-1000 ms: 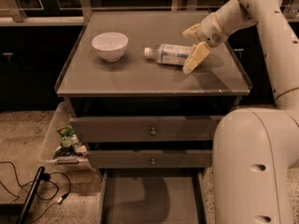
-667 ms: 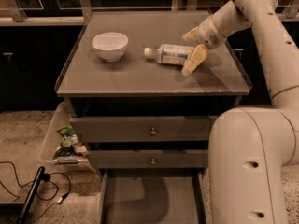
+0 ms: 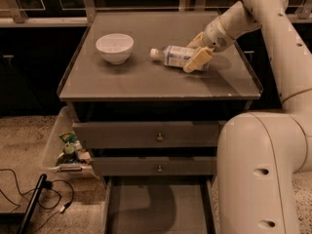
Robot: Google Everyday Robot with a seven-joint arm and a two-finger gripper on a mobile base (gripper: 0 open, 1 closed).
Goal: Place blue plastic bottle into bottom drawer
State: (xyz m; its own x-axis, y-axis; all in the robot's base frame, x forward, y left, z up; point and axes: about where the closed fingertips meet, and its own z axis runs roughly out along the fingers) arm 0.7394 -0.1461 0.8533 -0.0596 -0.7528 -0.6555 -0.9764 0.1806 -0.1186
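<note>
The blue plastic bottle (image 3: pixel 174 55) lies on its side on the cabinet top (image 3: pixel 146 79), right of centre, with its white cap pointing left. My gripper (image 3: pixel 197 50) reaches in from the right. One finger (image 3: pixel 197 60) is in front of the bottle's base end and the other is behind it, not yet closed on it. The bottle still rests on the top. The bottom drawer (image 3: pixel 156 211) is pulled open below, a shallow grey tray with nothing in it.
A white bowl (image 3: pixel 115 47) stands on the left of the cabinet top. Two upper drawers with knobs (image 3: pixel 159 137) are shut. A clear bin (image 3: pixel 61 147) with packets sits on the floor at left, beside cables (image 3: pixel 29 199). My white body (image 3: pixel 258 174) stands right of the drawers.
The two fingers have drawn closer together around the bottle's base end. The bottle itself has not moved.
</note>
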